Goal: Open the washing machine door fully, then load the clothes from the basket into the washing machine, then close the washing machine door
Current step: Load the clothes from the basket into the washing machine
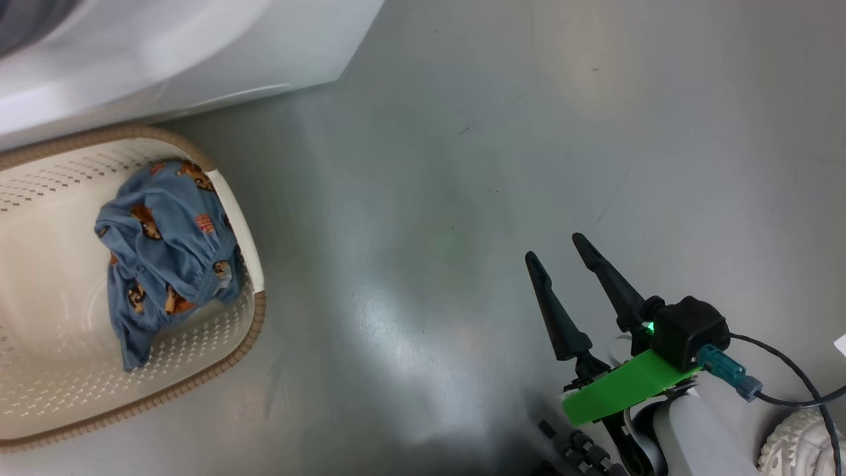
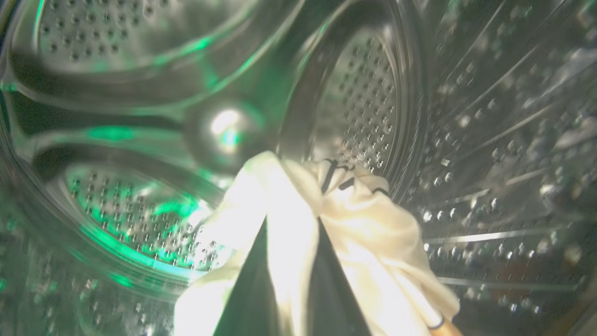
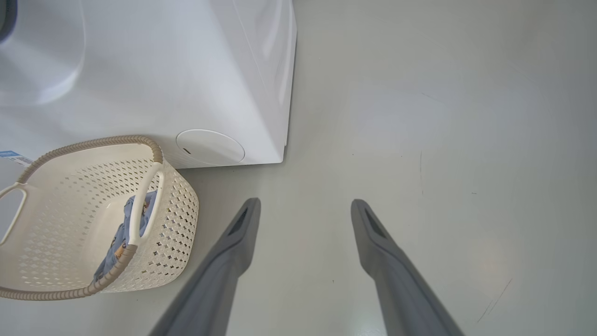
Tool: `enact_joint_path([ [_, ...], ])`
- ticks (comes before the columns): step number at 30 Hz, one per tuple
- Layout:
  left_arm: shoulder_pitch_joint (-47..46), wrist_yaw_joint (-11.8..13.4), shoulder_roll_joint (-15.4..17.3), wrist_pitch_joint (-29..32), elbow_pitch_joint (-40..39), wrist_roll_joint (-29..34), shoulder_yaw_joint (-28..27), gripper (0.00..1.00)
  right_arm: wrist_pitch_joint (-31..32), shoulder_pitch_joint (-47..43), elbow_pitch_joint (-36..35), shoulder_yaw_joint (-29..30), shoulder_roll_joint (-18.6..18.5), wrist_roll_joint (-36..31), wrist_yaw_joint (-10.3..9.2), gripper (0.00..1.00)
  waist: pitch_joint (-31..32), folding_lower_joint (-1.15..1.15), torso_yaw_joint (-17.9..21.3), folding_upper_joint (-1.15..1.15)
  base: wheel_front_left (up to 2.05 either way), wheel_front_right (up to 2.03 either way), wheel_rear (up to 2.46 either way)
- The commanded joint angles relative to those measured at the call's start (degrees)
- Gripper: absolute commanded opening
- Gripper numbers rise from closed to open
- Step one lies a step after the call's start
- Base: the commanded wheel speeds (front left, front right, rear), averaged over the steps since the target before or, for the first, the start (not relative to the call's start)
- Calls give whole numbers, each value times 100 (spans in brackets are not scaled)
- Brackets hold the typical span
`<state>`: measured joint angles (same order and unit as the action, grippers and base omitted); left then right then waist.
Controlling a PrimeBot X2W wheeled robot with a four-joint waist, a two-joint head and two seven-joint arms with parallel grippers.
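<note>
Left jaws clamp cream garment [image 2: 373, 224] inside drum [image 2: 359, 93] — right jaws apart — bear-print clothes [image 1: 165, 251] in basket [image 1: 39, 185].

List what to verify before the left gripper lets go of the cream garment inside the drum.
1. Left gripper shut on the cream garment: ok.
2. Fingers well inside the steel drum, perforated walls all around: ok.
3. Whole garment past the drum's opening: cannot tell; its lower end runs out of the left wrist view.
4. Right gripper open, empty, over bare floor, away from the load: ok.
5. Basket emptied: not ok; a blue bear-print garment lies in it.
</note>
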<state>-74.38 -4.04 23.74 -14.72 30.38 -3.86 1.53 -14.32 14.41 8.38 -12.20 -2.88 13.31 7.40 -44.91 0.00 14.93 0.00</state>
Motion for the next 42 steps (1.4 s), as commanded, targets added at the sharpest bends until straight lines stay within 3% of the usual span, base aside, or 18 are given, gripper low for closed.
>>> enact_joint_path([
  [1,131,33,242,-27,-20,-11,-107,22,-68,-72,-75,-127,1,39,9,100,14,0,-14,0,0,0,0],
  [2,138,25,228,-27,77,-29,-118,66,-68,-68,-68,-128,1,38,9,100,23,0,-19,0,0,0,0],
  [3,135,20,212,-28,163,-47,-128,100,-68,-67,-62,-126,1,38,9,100,32,0,-27,0,0,0,0],
  [27,-22,-24,-169,-28,1860,-277,-69,100,-68,36,63,18,1,-1,9,100,333,0,-304,0,0,0,0],
  [42,361,-119,-474,-28,1985,-488,-18,100,-68,69,275,134,1,-68,9,100,936,0,-573,0,0,0,0],
])
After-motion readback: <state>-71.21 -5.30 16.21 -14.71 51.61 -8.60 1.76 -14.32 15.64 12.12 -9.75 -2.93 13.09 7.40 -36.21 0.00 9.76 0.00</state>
